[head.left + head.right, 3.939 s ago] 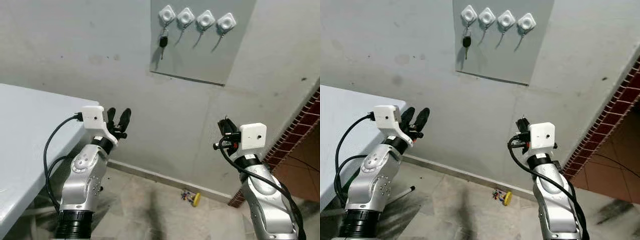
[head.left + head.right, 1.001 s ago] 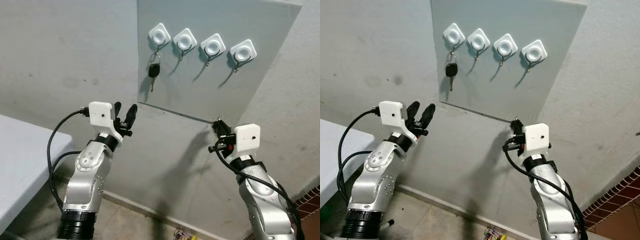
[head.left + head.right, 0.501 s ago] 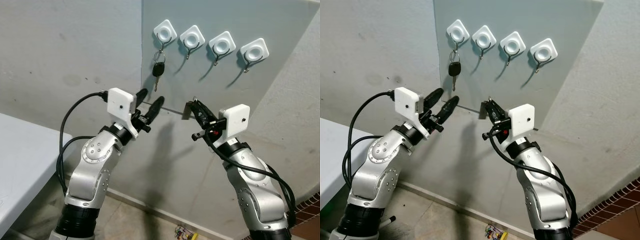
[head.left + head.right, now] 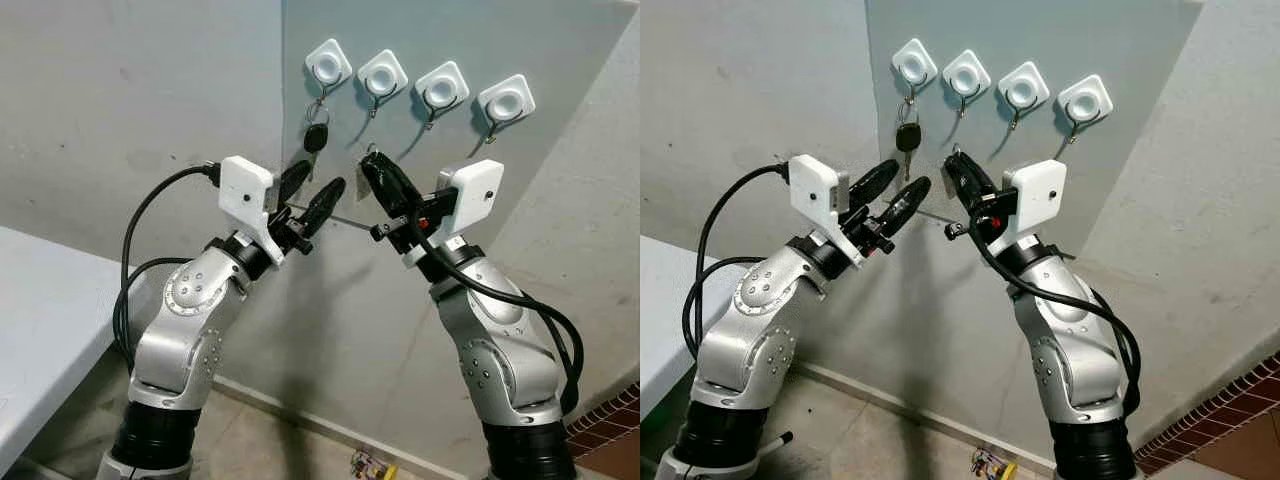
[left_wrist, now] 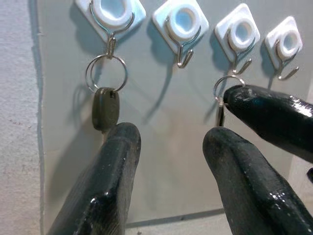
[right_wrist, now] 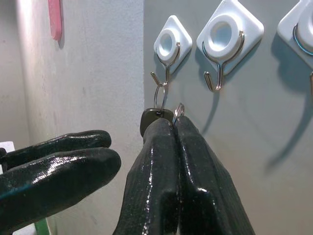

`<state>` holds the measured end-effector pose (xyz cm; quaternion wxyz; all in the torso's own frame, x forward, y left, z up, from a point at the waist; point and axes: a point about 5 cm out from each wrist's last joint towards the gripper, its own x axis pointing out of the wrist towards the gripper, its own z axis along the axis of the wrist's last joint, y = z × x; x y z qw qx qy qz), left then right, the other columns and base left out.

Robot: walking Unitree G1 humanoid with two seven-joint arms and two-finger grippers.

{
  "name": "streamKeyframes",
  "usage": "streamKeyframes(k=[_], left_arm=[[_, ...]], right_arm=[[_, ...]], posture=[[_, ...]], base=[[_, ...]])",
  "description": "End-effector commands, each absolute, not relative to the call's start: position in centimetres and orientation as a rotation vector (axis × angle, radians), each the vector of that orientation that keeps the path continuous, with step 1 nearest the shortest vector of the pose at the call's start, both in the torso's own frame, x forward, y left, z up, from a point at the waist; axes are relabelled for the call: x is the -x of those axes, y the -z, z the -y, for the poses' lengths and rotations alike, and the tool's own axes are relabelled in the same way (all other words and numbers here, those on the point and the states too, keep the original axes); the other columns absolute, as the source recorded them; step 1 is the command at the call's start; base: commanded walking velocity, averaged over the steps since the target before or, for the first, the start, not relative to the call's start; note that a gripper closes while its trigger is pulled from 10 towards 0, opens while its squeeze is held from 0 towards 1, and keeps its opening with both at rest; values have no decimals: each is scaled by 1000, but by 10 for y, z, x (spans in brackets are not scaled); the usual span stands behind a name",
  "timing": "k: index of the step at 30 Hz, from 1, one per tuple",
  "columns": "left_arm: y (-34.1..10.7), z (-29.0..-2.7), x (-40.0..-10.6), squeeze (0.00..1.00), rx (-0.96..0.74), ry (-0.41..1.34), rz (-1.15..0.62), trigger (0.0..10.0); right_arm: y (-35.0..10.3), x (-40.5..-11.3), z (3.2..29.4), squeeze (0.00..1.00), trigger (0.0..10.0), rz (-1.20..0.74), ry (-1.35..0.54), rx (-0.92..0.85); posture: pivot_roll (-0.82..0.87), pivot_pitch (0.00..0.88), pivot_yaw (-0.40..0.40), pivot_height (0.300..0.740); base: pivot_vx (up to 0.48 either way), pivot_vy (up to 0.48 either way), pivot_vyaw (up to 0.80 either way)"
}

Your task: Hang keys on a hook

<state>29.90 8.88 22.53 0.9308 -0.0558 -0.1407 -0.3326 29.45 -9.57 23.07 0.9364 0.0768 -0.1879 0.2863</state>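
Right wrist view shows a small silver key ring [image 6: 178, 110] poking out from between the two black fingers of the right gripper [image 6: 176, 128], which are pressed tight together on it. What hangs under the ring is hidden by the fingers. The ring sits just below the row of four white hooks [image 4: 380, 73] stuck on a grey panel [image 4: 560, 60] on the wall, close to the second hook [image 5: 184, 22] from the robot's left, but not on any hook.

A dark car key [image 5: 105, 107] hangs by its own ring from the first hook [image 4: 328, 66] on the left.

The left gripper [image 4: 313, 196] is raised just below that hanging key, and its two fingers stand apart with nothing between them. The two grippers are near each other in front of the panel, with their tips pointing up at the hooks.

A white table [image 4: 40, 330] edge is on the robot's left. Some small colourful thing [image 4: 372, 467] lies on the floor by the wall, too small to tell what it is.
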Motion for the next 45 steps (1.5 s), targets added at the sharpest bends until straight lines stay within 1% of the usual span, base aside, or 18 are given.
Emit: streamKeyframes(k=[1,24,36,45], left_arm=[[-235,-88,-298,0,112,693,314,10000],[-232,-86,-293,0,117,695,300,10000],[-232,-87,-292,0,118,692,295,10000],[-231,-88,-291,0,121,688,291,10000]], right_arm=[[-238,-298,98,0,10000,402,-592,-163],[-242,-321,96,0,10000,398,-601,-174],[-250,-333,99,0,10000,430,-594,-178],[-256,-335,103,0,10000,453,-585,-242]], posture=[[-119,0,-54,724],[-102,0,-69,724],[-94,0,-70,724],[-92,0,-72,724]], base=[[0,0,0],[0,0,0],[0,0,0],[0,0,0]])
